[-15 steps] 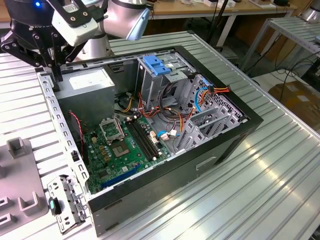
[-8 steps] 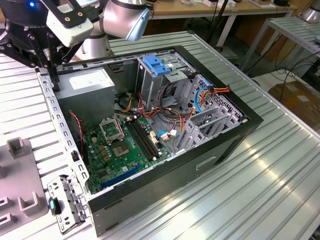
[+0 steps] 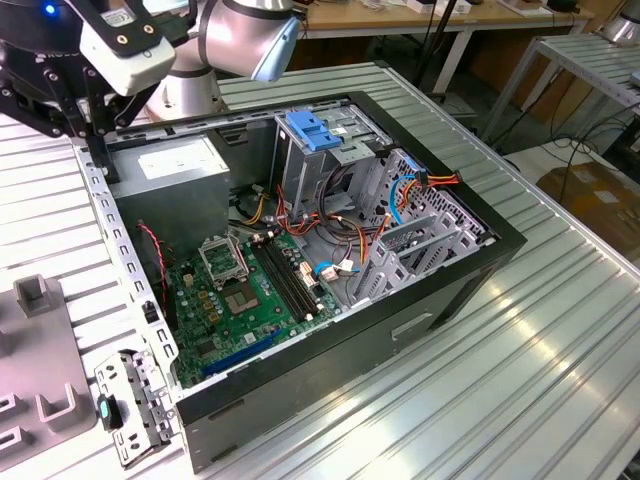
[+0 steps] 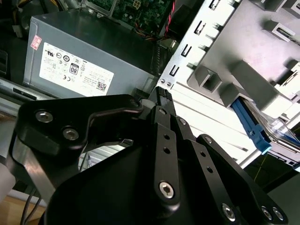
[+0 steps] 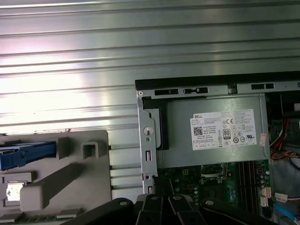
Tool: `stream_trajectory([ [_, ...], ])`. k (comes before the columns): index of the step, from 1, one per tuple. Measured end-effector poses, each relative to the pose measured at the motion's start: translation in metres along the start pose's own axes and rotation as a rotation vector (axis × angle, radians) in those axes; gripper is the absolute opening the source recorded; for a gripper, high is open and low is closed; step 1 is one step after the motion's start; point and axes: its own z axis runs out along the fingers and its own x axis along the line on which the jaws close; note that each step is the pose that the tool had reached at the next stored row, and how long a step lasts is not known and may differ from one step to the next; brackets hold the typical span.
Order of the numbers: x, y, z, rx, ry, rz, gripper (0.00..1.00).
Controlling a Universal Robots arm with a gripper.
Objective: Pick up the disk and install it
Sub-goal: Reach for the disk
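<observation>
While black jointed claw (image 4: 157, 96) hangs closed on nothing, blue-railed flat disk (image 5: 28, 153) sits in moulded grey holder (image 5: 84, 173)

The arm (image 3: 245, 30) reaches in at the exterior view's upper left. Its grey joints bend toward that view's left, where a white block (image 3: 125, 45) sits on the wrist above black hardware. In the second wrist view the black claw (image 4: 160, 96) points away from the camera, its linkage bars folded inward and its fingers (image 4: 163, 117) drawn together, touching at the tips.
</observation>
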Motion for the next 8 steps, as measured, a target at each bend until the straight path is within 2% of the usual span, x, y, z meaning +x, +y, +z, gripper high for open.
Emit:
stream_trajectory([
  [8, 0.0064, -0.0005, 0.0, 0.0, 0.0, 0.0, 0.11],
])
